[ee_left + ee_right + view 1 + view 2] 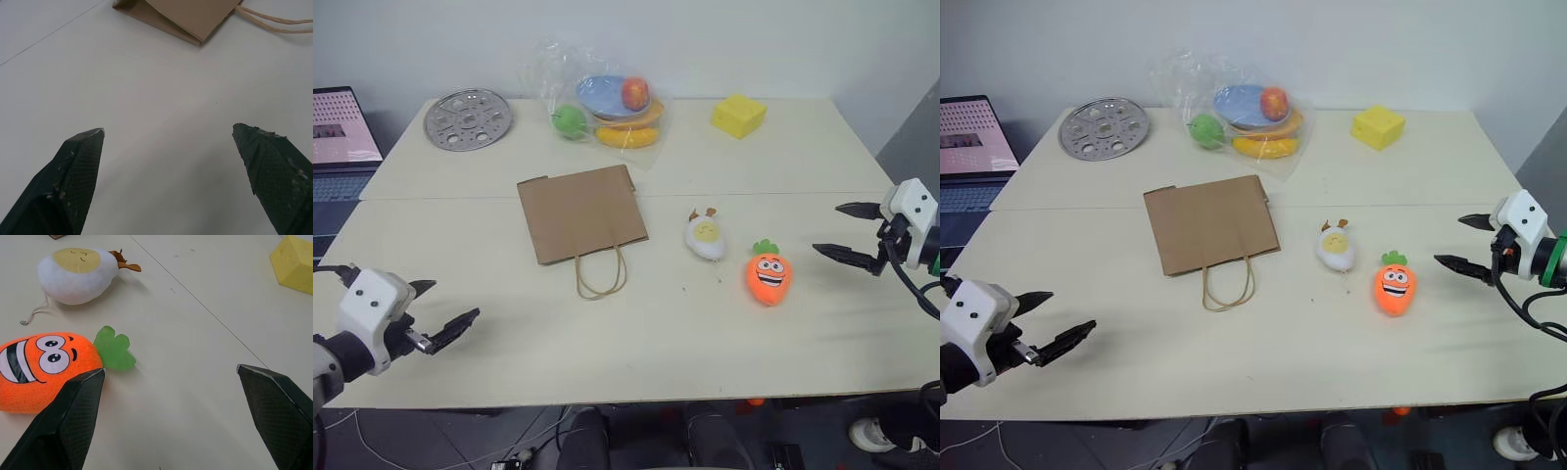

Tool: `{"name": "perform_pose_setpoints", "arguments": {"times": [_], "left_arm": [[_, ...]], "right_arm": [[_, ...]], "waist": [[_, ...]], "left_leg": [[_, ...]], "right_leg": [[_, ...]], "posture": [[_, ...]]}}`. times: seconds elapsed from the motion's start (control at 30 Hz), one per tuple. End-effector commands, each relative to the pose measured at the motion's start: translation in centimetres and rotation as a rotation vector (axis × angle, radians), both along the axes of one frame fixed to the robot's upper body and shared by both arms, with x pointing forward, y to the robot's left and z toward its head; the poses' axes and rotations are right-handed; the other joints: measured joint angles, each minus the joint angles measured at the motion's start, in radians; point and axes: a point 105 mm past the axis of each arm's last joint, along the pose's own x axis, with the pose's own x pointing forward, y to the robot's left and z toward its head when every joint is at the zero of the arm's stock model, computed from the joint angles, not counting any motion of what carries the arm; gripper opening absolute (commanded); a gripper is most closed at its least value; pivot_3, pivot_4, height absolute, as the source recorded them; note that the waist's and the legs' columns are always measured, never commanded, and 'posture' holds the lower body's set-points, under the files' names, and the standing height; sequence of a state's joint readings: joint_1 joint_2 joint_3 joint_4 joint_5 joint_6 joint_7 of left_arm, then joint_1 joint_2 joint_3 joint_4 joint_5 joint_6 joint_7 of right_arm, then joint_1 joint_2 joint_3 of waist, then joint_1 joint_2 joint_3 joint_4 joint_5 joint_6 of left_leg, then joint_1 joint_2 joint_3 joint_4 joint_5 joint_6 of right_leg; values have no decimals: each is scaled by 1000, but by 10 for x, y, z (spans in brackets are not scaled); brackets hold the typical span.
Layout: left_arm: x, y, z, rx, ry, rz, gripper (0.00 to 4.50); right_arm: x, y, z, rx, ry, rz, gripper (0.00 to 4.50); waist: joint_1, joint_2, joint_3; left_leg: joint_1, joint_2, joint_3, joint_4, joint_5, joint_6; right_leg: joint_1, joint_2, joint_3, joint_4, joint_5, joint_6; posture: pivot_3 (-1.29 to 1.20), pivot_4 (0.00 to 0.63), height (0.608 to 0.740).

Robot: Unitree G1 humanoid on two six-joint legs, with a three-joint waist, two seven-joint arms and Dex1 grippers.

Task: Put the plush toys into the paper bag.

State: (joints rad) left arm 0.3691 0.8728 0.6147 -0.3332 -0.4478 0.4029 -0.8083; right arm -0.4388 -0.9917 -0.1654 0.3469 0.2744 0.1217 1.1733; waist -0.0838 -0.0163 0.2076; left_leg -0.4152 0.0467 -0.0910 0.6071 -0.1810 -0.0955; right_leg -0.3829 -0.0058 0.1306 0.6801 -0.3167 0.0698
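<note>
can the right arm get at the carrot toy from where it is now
Probably yes. The right pincer is open and empty beside the carrot toy, with bare table between them. The egg toy lies on the carrot's far side, out of the way.

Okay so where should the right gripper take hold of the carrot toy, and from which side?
Probably across the carrot's round orange body, coming down from above with the open right gripper. It lies flat, face up, clear of the egg toy, and its leaves are too thin to hold.
</note>
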Motion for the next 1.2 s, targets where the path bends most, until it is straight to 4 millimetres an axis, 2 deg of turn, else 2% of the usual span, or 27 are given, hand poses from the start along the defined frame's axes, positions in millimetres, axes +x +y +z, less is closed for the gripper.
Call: {"name": "perform_pose_setpoints", "arguments": {"times": [0.03,0.6,0.77,0.93,1.1,1.2], "left_arm": [[2,0,11,41,-66,-10,4482],[11,0,12,34,-94,-7,4482],[1,-10,7,22,-51,-108,4482],[2,-6,8,40,-55,-112,4482],[-2,-12,-2,72,-7,-165,4482],[7,-33,-5,93,-18,-252,4482]], "right_arm": [[-1,5,10,0,-50,16,4500],[0,5,8,-6,-52,12,4500],[0,6,8,-9,-57,14,4500],[0,8,5,-24,-57,28,4500],[0,15,5,-25,-67,49,4500],[-4,38,7,-14,-65,135,4500]], "waist": [[0,0,0],[0,0,0],[0,0,0],[0,0,0],[0,0,0],[0,0,0]], "left_leg": [[0,0,0,0,0,0],[0,0,2,0,0,0],[0,0,3,0,0,0],[0,0,4,0,0,0],[0,0,7,0,0,0],[0,0,8,0,0,0]], "right_leg": [[0,0,0,0,1,1],[-1,0,2,0,3,5],[-1,0,3,0,3,5],[-2,0,4,0,3,5],[-3,0,7,0,3,6],[-3,0,9,0,4,6]], "posture": [[0,150,740],[0,150,740],[0,150,740],[0,150,740],[0,150,740],[0,150,740]]}}
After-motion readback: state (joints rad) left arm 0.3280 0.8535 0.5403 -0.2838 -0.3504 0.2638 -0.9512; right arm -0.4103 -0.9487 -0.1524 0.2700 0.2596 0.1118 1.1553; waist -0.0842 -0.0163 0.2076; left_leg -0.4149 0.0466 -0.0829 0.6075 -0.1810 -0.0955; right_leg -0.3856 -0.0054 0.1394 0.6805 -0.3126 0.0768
